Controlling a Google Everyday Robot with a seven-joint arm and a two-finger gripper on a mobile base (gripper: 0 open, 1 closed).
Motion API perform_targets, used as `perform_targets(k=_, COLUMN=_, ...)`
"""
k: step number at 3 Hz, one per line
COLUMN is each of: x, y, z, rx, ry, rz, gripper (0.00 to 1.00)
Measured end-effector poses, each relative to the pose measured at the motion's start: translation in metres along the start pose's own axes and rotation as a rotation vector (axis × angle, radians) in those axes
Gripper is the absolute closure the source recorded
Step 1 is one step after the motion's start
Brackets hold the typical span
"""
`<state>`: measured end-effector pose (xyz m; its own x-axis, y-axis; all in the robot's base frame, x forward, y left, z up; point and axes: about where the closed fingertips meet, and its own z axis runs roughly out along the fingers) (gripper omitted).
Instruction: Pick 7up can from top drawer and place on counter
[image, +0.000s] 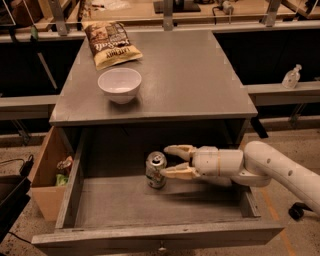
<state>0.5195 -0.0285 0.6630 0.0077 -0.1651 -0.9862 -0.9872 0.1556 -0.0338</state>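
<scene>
My tool (166, 160), half open and closing inside the top drawer (125, 207), has the upright 7up can (155, 171) at its 9 o'clock, seemingly right at its tips.

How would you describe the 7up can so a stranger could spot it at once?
Start at the grey cabinet's open top drawer. On its floor stands the 7up can, at the open fingers of the gripper. It is the only silvery cylinder there.
</scene>
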Motion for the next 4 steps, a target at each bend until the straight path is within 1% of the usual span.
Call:
perform_targets(k=2, x=-0.0013, y=0.0015, z=0.0053, rx=-0.011, ry=-0.003, rz=-0.001, gripper=0.95)
perform_targets(k=3, x=-0.0019, y=0.0022, z=0.0073, rx=-0.015, ry=-0.004, rz=-0.002, gripper=0.92)
perform_targets(k=4, x=-0.0025, y=0.0030, z=0.0091, rx=-0.019, ry=-0.005, rz=-0.002, gripper=0.68)
